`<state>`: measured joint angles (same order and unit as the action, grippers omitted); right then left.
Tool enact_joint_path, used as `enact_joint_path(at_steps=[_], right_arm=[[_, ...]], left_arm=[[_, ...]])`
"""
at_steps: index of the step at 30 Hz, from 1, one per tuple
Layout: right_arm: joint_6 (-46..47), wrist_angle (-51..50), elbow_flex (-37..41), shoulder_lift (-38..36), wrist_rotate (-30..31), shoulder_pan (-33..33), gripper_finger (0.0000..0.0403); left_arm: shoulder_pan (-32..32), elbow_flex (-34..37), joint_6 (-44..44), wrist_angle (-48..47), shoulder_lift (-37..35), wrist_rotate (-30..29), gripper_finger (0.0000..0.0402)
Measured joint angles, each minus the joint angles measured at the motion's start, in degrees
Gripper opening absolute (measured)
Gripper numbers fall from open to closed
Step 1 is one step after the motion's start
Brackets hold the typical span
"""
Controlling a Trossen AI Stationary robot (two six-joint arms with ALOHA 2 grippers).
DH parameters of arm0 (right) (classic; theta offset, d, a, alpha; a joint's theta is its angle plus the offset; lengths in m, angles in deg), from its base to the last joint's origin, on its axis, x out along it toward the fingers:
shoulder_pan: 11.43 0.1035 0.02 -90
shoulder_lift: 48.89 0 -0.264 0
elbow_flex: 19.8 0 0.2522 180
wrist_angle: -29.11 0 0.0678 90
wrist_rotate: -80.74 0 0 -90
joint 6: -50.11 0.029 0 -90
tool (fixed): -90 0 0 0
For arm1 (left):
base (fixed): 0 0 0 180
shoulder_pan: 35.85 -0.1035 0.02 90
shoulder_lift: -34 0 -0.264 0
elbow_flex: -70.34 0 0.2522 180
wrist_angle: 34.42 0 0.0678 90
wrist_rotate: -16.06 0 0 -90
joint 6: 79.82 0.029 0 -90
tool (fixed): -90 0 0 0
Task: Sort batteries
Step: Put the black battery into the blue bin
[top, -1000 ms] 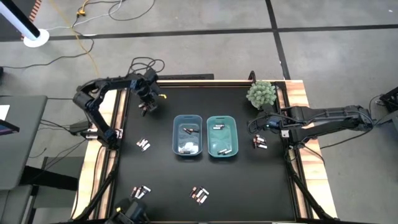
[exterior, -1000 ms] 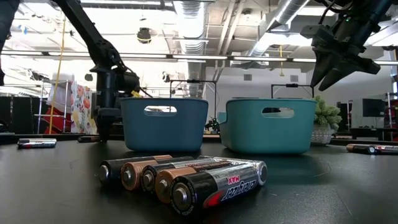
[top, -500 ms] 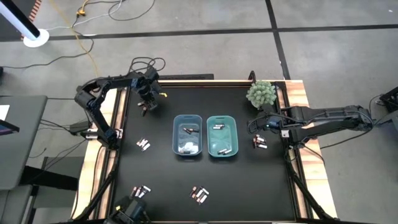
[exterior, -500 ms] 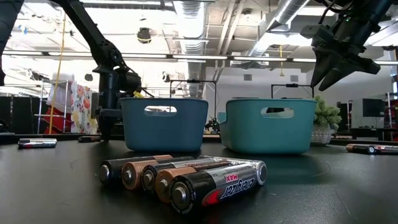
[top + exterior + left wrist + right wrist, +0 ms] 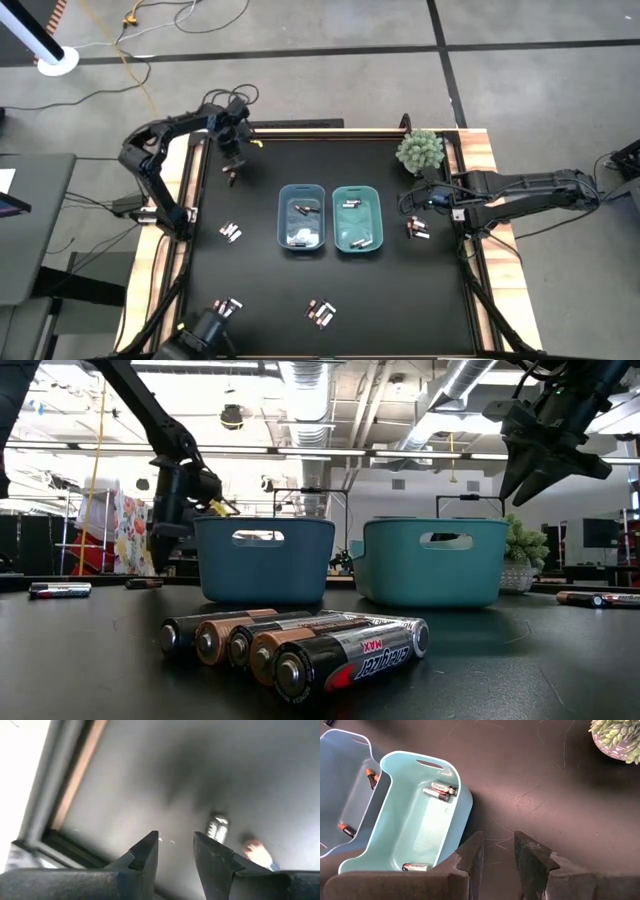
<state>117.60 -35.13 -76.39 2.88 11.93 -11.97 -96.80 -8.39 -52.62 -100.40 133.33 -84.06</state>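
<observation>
Left gripper (image 5: 232, 158) hovers over the far-left part of the black counter (image 5: 260, 280), near the wooden edge; its fingers (image 5: 145, 855) stand slightly apart with nothing between them. One battery (image 5: 218, 828) lies on the counter just beyond those fingers, seen in the left wrist view, and shows in the high view as a small cell (image 5: 231, 180) below the gripper. Right gripper (image 5: 418, 203) hangs above the counter between the potted plant (image 5: 420, 150) and a small cluster of batteries (image 5: 418, 230) at the right side; its fingers (image 5: 470, 852) are a narrow gap apart and empty. Two bins sit side by side mid-counter: the blue bin (image 5: 302, 218) on the left holds a few cells, the teal bin (image 5: 357, 218) on the right holds several, two together near its handle end (image 5: 440, 790) and one at the near end (image 5: 415, 867). Loose groups remain on the counter: one left of the blue bin (image 5: 231, 232), one at the near-left (image 5: 228, 306), and a row of five lying touching side by side at the near centre (image 5: 300, 645). A group of cells lies far left in the low view (image 5: 58, 590).
</observation>
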Motion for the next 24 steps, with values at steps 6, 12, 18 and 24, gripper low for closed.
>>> enact_joint_path(at_steps=[6,12,18,24], right_arm=[[-0.01,-0.04,0.0,0.0,0.0,0.0,0.0127],[-0.26,-0.07,0.0,0.0,0.0,0.0,0.0127],[-0.44,-0.09,0.0,0.0,0.0,0.0,0.0127],[-0.48,-0.15,0.0,0.0,0.0,-0.69,0.0127]], left_arm=[[-1.2,0.0,0.62,-1.85,-0.01,3.92,0.0117],[-1.14,0.81,1.08,-2.71,-0.07,5.39,0.0117],[-0.92,2.6,1.23,-0.92,-0.07,6.55,0.0117],[-0.29,4.61,1.19,3.12,-0.07,4.91,0.0117]])
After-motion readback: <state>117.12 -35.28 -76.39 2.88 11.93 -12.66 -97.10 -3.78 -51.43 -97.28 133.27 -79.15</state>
